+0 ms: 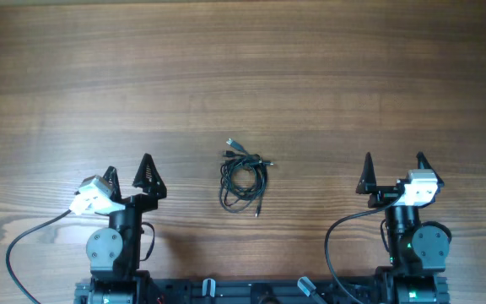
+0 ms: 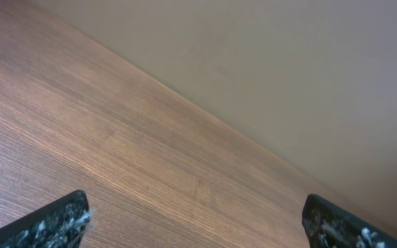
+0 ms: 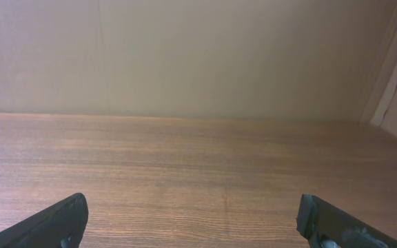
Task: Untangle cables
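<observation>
Cables [image 1: 243, 176] show only overhead, between left pincer [image 1: 128, 165] and right pincer [image 1: 393, 159], both open.

i count one wooden table [image 1: 243, 67]. i have two arms and so two claws: my left claw [image 1: 128, 165] near the left and my right claw [image 1: 394, 157] near the right. each has two fingers [image 2: 54, 224], four in all, and each wrist view shows one pair. between the claws lies one small tangle of cables [image 1: 243, 177]. how many cords are in it i cannot tell from above. two thick wires [image 1: 24, 241] loop from my arms, one on each side.
</observation>
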You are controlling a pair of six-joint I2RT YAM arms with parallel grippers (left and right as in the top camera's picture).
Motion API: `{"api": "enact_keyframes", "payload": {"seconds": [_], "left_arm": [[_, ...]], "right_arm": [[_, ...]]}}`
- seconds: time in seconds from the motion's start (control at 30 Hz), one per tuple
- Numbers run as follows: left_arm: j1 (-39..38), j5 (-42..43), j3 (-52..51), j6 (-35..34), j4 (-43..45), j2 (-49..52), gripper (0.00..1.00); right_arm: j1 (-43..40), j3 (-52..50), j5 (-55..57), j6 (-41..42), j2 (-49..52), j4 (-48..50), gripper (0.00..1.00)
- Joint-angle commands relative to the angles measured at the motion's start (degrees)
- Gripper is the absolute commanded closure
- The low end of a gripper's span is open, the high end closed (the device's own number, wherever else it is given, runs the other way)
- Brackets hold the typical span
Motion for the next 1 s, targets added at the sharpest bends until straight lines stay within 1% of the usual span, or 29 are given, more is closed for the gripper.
{"api": "enact_keyframes", "payload": {"seconds": [0.0,0.17,0.3,0.4,0.47,0.53,0.57,0.77,0.87,0.97], "left_arm": [[0.5,-0.1,1.6,1.4,-0.3,-0.4,0.0],[0.5,-0.1,2.5,1.6,-1.9,-0.2,0.0],[0.5,-0.1,4.4,3.1,-3.1,2.8,0.0],[0.5,-0.1,8.6,6.1,-4.2,9.8,0.01],[0.5,-0.1,11.4,6.1,-4.2,15.8,0.01],[0.5,-0.1,14.9,6.1,-4.2,23.6,0.0],[0.5,-0.1,17.8,6.1,-4.2,29.6,0.0],[0.4,0.1,29.5,6.7,-4.6,49.1,0.0],[-1.9,0.4,35.1,12.7,-8.9,54.8,0.01],[-5.1,0.1,39.3,13.6,-12.7,57.4,0.0]], "right_arm": [[-0.2,-0.1,-1.1,-0.7,-0.9,0.0,0.0],[-0.2,-0.1,-1.1,-0.7,-0.9,0.0,0.0],[-0.2,-0.1,-1.1,-0.7,-0.9,0.0,0.0],[-0.2,-0.1,-1.1,-0.6,-0.9,0.0,0.0],[-0.2,-0.1,-1.1,-0.6,-0.9,0.0,0.0],[-0.2,-0.1,-1.1,-0.7,-0.9,0.0,0.0],[-0.2,-0.1,-1.1,-0.7,-0.9,0.0,0.0],[-0.2,-0.1,-1.1,-0.6,-0.9,0.0,0.0],[-0.2,-0.1,-1.1,-0.7,-0.9,0.0,0.0],[-0.2,-0.1,-1.1,-0.7,-0.9,0.0,0.0]]}}
